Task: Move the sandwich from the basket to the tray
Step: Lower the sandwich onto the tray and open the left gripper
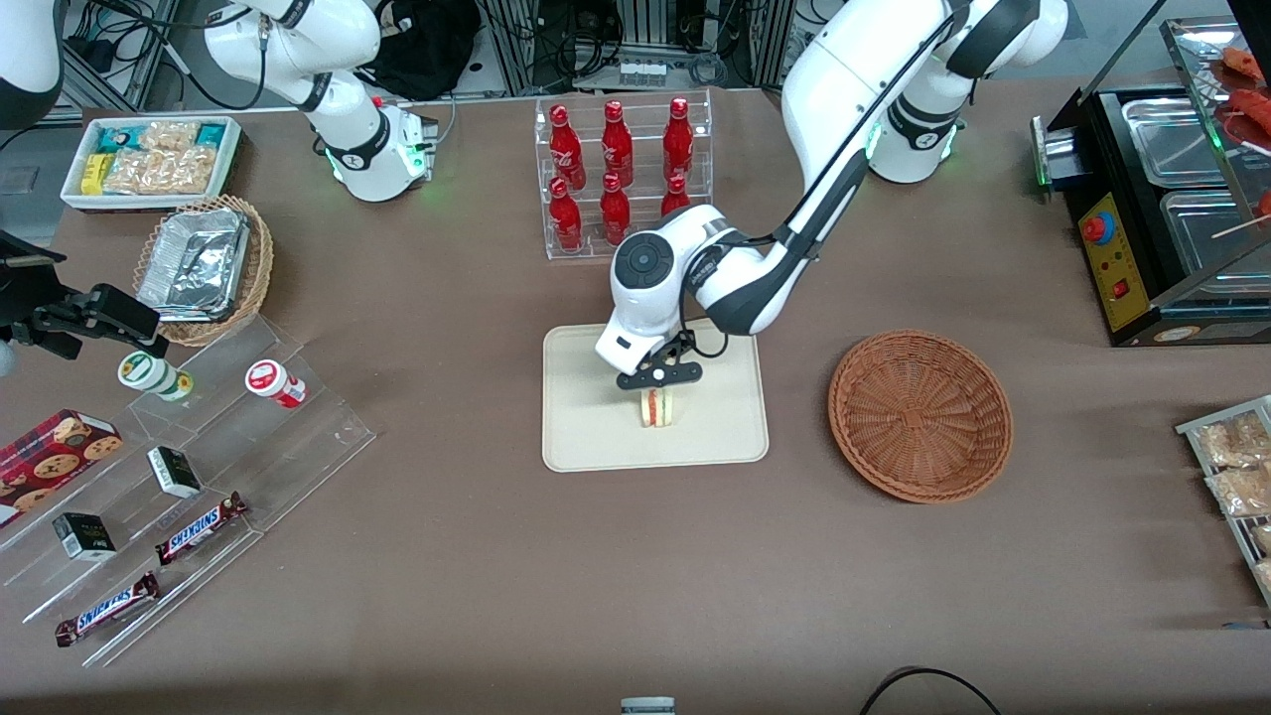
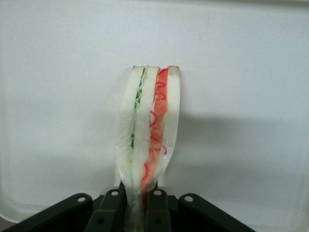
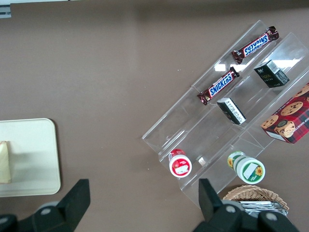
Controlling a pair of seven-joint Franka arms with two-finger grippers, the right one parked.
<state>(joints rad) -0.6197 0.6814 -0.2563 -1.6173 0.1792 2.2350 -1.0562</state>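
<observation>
Sandwich (image 1: 655, 407) sits at the centre of the front view, upright on the tray (image 1: 586, 437), its cut edge with red and green layers facing the camera. The gripper (image 1: 657, 389) is directly above it, fingers clamped on the wedge's upper end. The basket (image 1: 919, 414) lies on the table at centre right of the frame, toward the working arm's end and well apart from the tray. A rack of red bottles (image 1: 621, 174) stands at upper centre, farther from the camera than the tray. At lower left a clear stepped stand (image 1: 199, 497) carries candy bars and small boxes.

From the left wrist, the sandwich (image 2: 149, 130) is seen edge-on over the pale tray (image 2: 251, 72): white bread slices with a green layer and a red-pink layer between them. Its narrow end is pinched between the black fingers (image 2: 159, 210) of the gripper (image 2: 136, 212).

In the right wrist view, a corner of the tray (image 3: 34, 159) shows at the left edge of the frame, with part of the sandwich (image 3: 5, 162) on it. The clear stand (image 3: 231, 121) fills the right half.
</observation>
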